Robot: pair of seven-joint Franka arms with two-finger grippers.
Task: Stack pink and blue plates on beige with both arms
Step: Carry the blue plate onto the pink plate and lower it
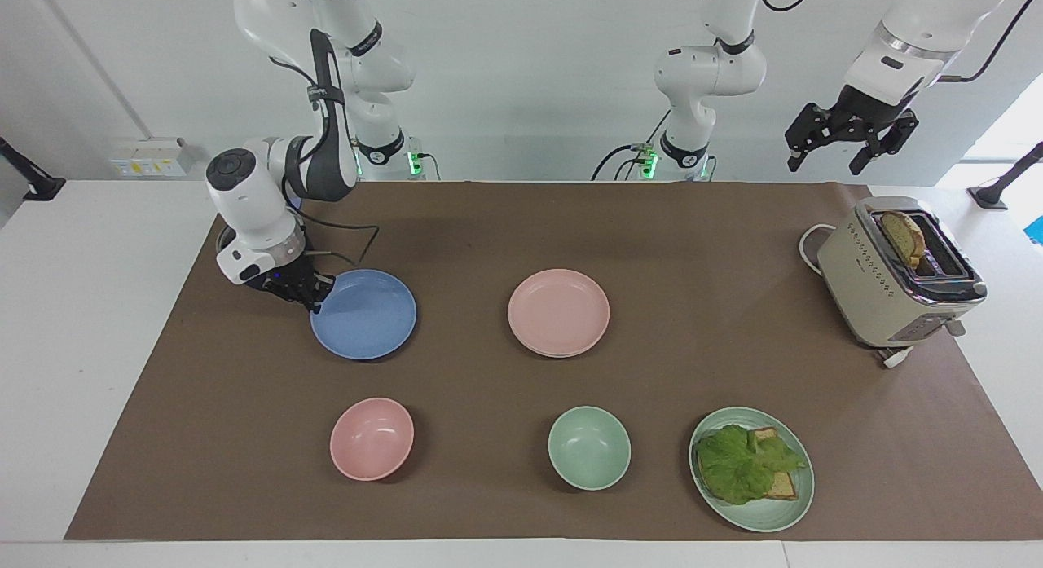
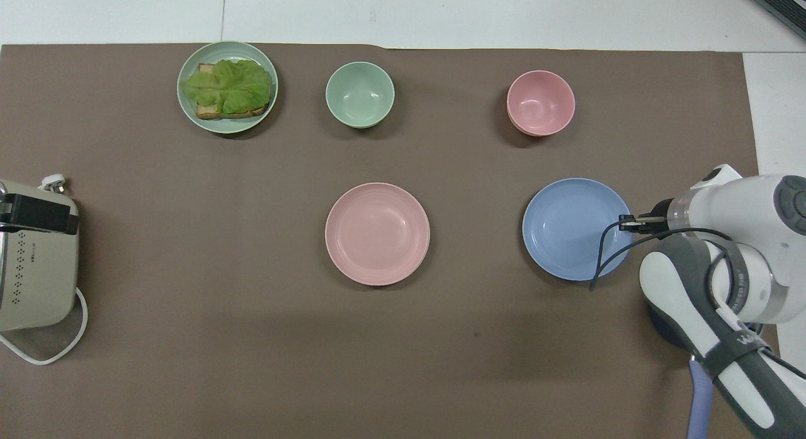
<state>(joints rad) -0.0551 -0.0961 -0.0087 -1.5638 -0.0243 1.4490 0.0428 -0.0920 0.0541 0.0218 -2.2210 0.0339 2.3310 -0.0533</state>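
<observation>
The pink plate (image 1: 558, 311) (image 2: 377, 233) lies mid-mat. A thin pale rim (image 1: 562, 355) shows under its edge farther from the robots; as far as I can tell it is the beige plate. The blue plate (image 1: 363, 314) (image 2: 574, 228) is toward the right arm's end of the table. My right gripper (image 1: 316, 297) (image 2: 626, 223) is shut on its rim at the side away from the pink plate, and the plate looks slightly raised there. My left gripper (image 1: 847, 148) hangs open, high over the mat's edge by the toaster, waiting.
Farther from the robots stand a pink bowl (image 1: 371, 438), a green bowl (image 1: 588, 447) and a green plate (image 1: 774, 515) with lettuce and toast. A toaster (image 1: 900, 270) holding a bread slice stands at the left arm's end of the table, its cord beside it.
</observation>
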